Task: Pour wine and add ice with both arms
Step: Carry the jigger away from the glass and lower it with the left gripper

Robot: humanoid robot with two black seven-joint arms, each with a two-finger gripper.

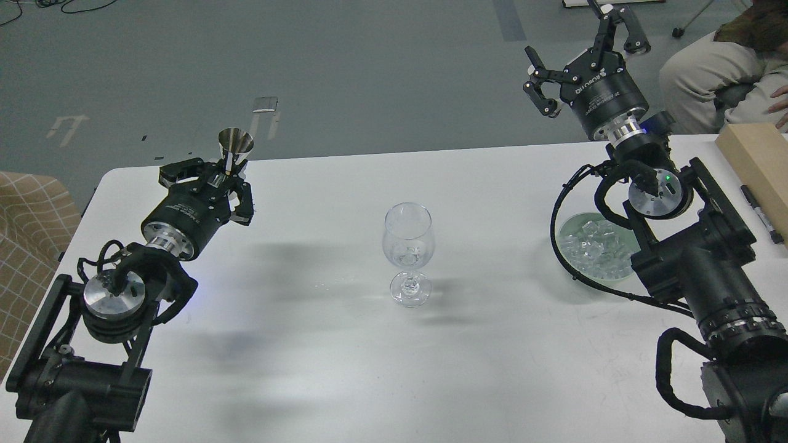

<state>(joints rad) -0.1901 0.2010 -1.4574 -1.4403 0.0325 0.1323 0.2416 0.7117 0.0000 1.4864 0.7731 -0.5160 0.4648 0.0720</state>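
Note:
A clear wine glass [407,246] stands upright in the middle of the white table [345,363]; a trace of clear liquid in its bowl is barely visible. My left gripper [217,176], at the far left of the table, is shut on a small steel cone-shaped measuring cup [236,145], held upright. My right gripper [585,46] is open and empty, raised high beyond the table's far right edge. A pale green bowl [569,255] heaped with clear ice cubes [592,246] sits right of the glass, partly hidden behind my right arm.
A light wooden box [760,161] and a black marker [762,214] lie at the table's right edge. A seated person [708,74] is beyond the far right corner. A tan checked cushion [28,234] is left of the table.

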